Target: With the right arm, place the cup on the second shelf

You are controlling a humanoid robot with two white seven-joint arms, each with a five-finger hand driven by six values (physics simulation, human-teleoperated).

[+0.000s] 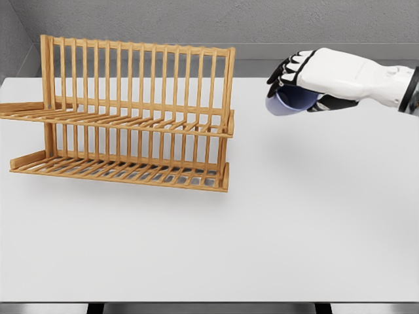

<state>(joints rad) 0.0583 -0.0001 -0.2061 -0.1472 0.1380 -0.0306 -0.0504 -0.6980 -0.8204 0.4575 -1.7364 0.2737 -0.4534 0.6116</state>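
Rack [124, 118] is sitting in the upper left of the frame on the table [294, 222], w/ its two shelves stacked, upper one over the lower. Right hand [308, 75] is hanging in the upper right, well apart from the rack, w/ the cup [291, 99] sitting under its fingers, off the table.

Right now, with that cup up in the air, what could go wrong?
The right hand holds the bluish cup from above, off to the rack's right, so it might slip. The wooden dish rack has a raised end post that the cup could knock. The upper shelf is slatted, so the cup might sit unevenly.
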